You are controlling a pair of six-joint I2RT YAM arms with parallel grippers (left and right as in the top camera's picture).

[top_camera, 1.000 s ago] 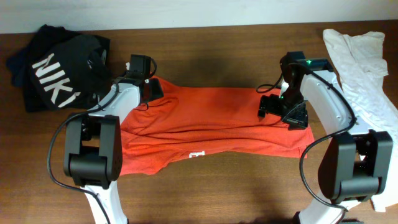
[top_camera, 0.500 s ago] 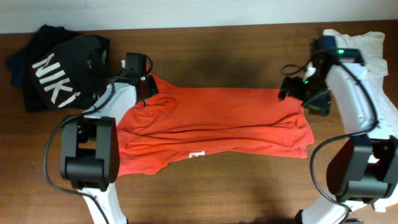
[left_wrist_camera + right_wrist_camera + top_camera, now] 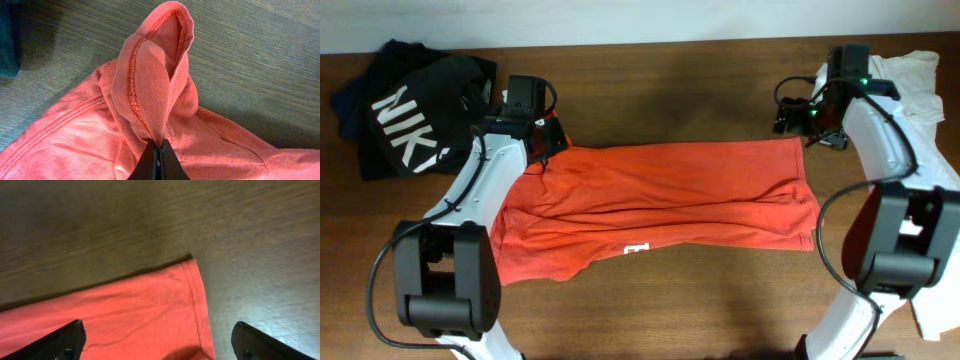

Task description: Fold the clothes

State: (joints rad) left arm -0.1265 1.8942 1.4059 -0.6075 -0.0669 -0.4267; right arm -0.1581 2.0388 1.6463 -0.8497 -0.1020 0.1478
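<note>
The orange-red T-shirt [image 3: 660, 200] lies spread across the middle of the table, with a bit of white lettering near its front edge. My left gripper [image 3: 542, 150] is at its back left corner. In the left wrist view the jaws [image 3: 160, 152] are shut on a pinched fold of the shirt [image 3: 150, 85], and a stitched hem loops up above them. My right gripper [image 3: 798, 120] hovers over the shirt's back right corner. In the right wrist view it [image 3: 157, 332] stands wide open with nothing in it, and the hemmed corner [image 3: 192, 265] lies flat below.
A black shirt with large white letters [image 3: 405, 115] is bunched at the back left, close to my left arm. A white cloth [image 3: 915, 85] lies along the right side, behind my right arm. The brown wooden table [image 3: 660, 90] ends at a pale wall at the back.
My left gripper has shut on the shirt's back left corner and drawn it slightly left. My right gripper, still open, moved off the shirt toward the back right corner. The cloth lies flatter.
</note>
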